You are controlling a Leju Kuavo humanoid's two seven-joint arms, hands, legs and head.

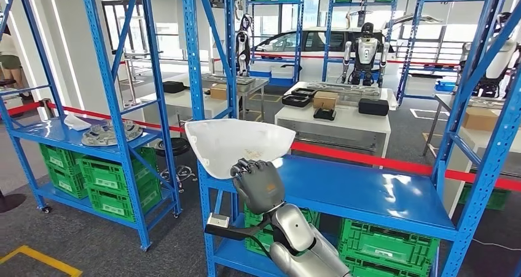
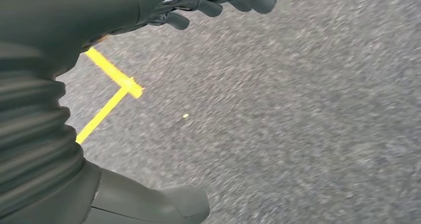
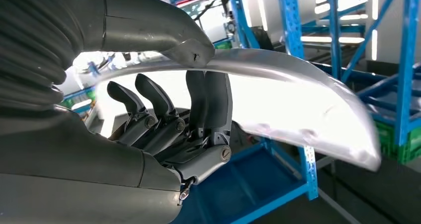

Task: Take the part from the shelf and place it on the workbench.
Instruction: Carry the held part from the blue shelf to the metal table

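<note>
Over at nine o'clock in the head view stands a blue shelf rack [image 1: 129, 74], its middle board carrying a round grey part [image 1: 112, 133] with green crates [image 1: 98, 177] stacked beneath. In the left wrist view, the left robot hand [image 2: 213, 0] hangs above a grey floor [image 2: 298, 114] marked with yellow tape [image 2: 111, 87]; its dark fingers are stretched out, and whether they are together or apart I cannot tell. Toward the centre, the white curved part [image 1: 239, 145] sits raised just over the nearer blue shelf [image 1: 368, 191], at its ten o'clock corner. The right robot hand [image 1: 258, 183] is clamped on the part's near edge: in the right wrist view, the thumb [image 3: 164, 28] presses on the upper face and the dark fingers [image 3: 208, 100] bear against the underside. Farther back, at one o'clock, a white worktop [image 1: 335, 120] bears black trays [image 1: 300, 97] and a brown box [image 1: 325, 99]. Beyond it stands another humanoid robot [image 1: 367, 56].
</note>
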